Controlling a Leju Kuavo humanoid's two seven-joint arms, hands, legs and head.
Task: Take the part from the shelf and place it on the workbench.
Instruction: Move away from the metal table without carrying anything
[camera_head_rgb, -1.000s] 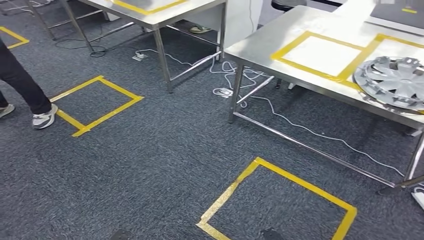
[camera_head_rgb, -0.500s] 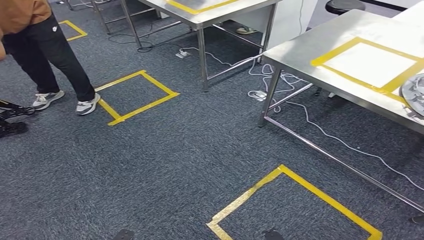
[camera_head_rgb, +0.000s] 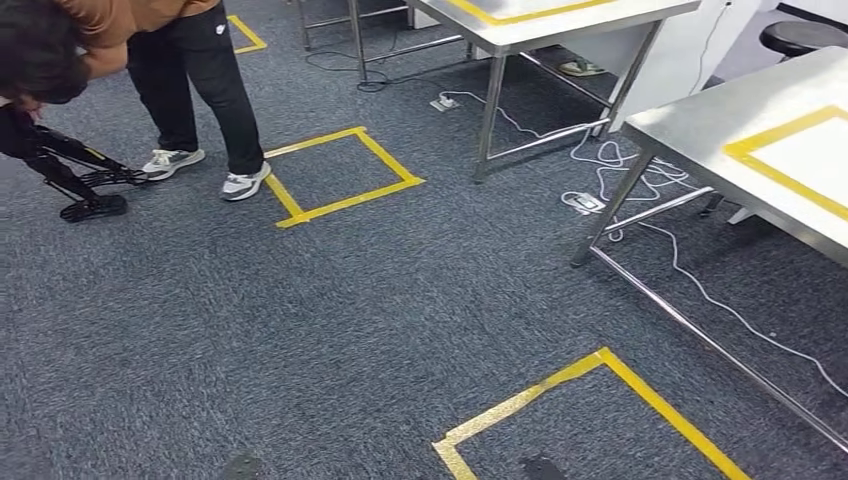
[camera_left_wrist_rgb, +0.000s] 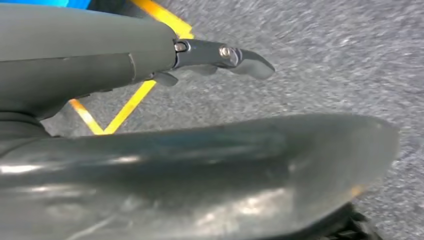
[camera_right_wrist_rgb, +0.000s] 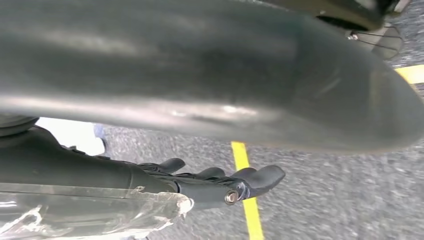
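Note:
A steel workbench (camera_head_rgb: 715, 118) with a yellow tape square (camera_head_rgb: 800, 150) on its top stands at the right of the head view. My left hand (camera_left_wrist_rgb: 210, 160) hangs over grey carpet. Its dark fingers (camera_left_wrist_rgb: 235, 56) are stretched out and apart from the thick thumb, with nothing between them. My right hand (camera_right_wrist_rgb: 210, 186) also hangs over the carpet, near a yellow tape line. Its fingers (camera_right_wrist_rgb: 260, 176) are extended and hold nothing.
A second steel table (camera_head_rgb: 560, 25) stands at the back. A person (camera_head_rgb: 190, 70) bends over a black stand (camera_head_rgb: 80, 180) at the left. Yellow tape squares (camera_head_rgb: 340, 175) (camera_head_rgb: 590, 400) mark the carpet. White cables (camera_head_rgb: 640, 200) lie under the tables. A black stool (camera_head_rgb: 800, 35) is at the far right.
The camera has turned left: the tables slid right in the picture, the silver wheel cover on the workbench left the frame, and the person came further into view.

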